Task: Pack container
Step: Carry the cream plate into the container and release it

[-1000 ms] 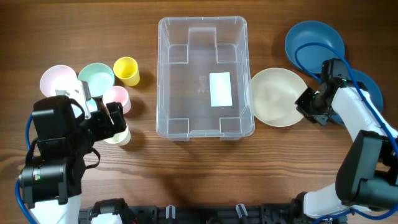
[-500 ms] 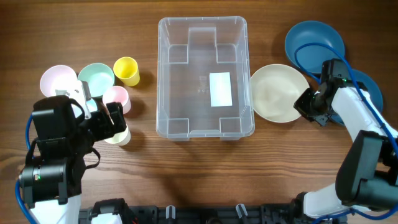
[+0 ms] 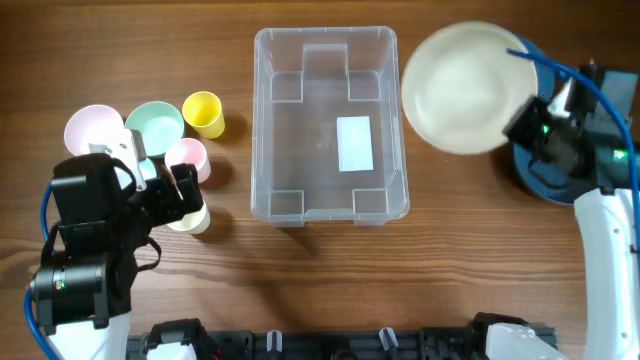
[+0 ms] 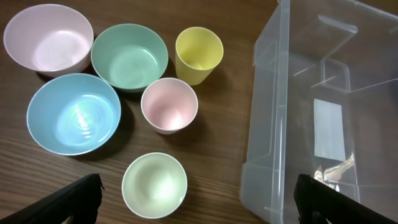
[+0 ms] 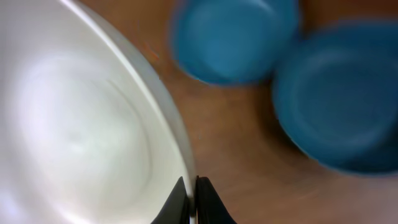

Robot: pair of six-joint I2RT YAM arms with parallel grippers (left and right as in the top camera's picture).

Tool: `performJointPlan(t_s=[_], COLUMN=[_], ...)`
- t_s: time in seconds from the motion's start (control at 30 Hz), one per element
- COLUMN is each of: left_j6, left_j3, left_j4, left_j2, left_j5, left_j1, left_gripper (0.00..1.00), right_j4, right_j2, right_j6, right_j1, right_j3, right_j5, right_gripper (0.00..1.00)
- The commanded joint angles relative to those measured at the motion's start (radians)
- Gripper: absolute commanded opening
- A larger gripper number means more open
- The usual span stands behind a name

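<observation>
The container (image 3: 328,125) sits in the middle of the worktop (image 3: 300,270), and nothing has been packed in it yet. It is clear plastic with a rounded rim and stepped corners, and through it only the white label (image 3: 354,143) on its base shows. It has not moved in the last second.

The change is just to its right. The plate (image 3: 462,88), which lay flat on the worktop beside the container's near right corner a second ago, has been lifted and carried toward the far right corner. It looms larger from overhead, so I judge it is well off the worktop. Its left edge now comes up to the container's right rim. The right fingers (image 5: 179,204) are clenched on the plate's rim. Below them lie two blue dishes (image 5: 236,37), blurred.

I judge this to be the carry of the first item, with the move across and the lowering inside not yet done.

The left fingers (image 4: 74,199) are spread wide, grasping nothing, and have not shifted. They hang over the cups (image 4: 199,55) and bowls (image 4: 73,115) left of the container.
</observation>
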Motion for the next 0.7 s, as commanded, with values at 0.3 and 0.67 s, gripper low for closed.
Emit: performJointPlan(t_s=[0.3, 0.67], left_j6=[-0.003, -0.003], left_j3=[0.019, 0.019], left_j4=[0.003, 0.003], left_j2=[0.001, 0.001], left_j5=[0.016, 0.016], left_j1=[0.005, 0.005], left_gripper=[1.0, 1.0], right_j4=[-0.082, 0.113], right_j2=[0.505, 0.772], right_j6=[-0.152, -0.096], right_j1=[0.465, 0.453], right_j3=[0.464, 0.464], right_j5=[-0.008, -0.022], right_gripper=[0.04, 0.16])
